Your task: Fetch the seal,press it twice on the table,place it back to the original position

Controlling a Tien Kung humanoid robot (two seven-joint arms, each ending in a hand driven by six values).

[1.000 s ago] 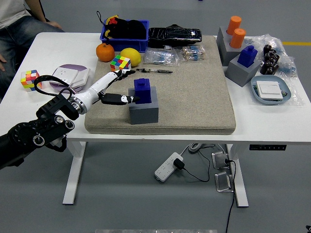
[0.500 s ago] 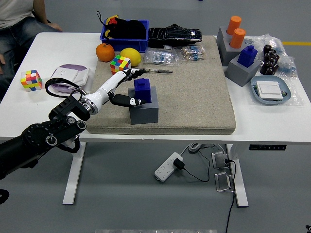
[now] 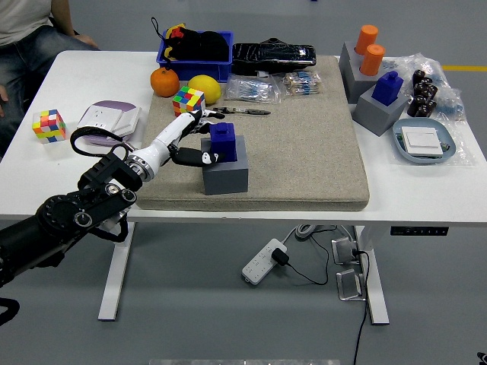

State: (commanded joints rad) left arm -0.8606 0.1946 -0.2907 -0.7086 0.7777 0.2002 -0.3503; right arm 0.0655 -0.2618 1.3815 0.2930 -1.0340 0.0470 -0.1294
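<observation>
The blue seal (image 3: pixel 223 141) is standing upright in its grey holder (image 3: pixel 225 172) on the worktop's mat, lying at three o'clock from the left hand (image 3: pixel 194 137), whose spread fingers are bracketing it, apparently not yet gripping.

White table (image 3: pixel 91 199) on a grey floor (image 3: pixel 228 319) (power strip (image 3: pixel 263 261) and cables beneath), yellow floor line (image 3: pixel 466 68) at right.
</observation>
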